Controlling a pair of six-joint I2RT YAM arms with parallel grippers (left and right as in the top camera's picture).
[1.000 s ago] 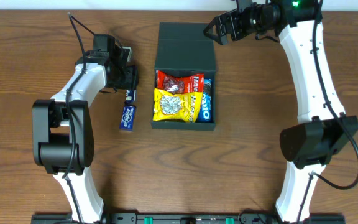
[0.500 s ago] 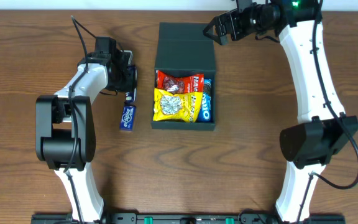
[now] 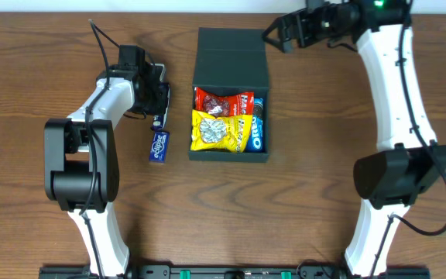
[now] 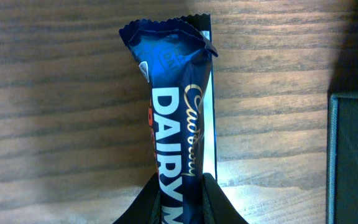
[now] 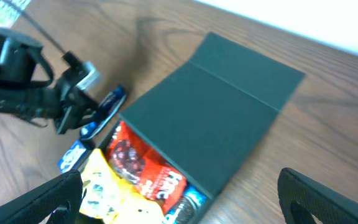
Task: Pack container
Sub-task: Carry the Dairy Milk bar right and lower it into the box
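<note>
Left gripper [image 4: 180,190] clenches a blue Dairy Milk bar [image 4: 176,99], whose lower end is cut off by the frame. Just right of it sits the container [image 3: 229,157], its lid [image 3: 231,62] folded back and packets [image 3: 227,128] inside, one half hidden. Right gripper [image 3: 273,32], fingers spread and holding nothing, hovers by the lid's far corner.

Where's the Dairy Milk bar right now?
Overhead, the Dairy Milk bar lies just left of the container, its middle pinched by the left gripper.
</note>
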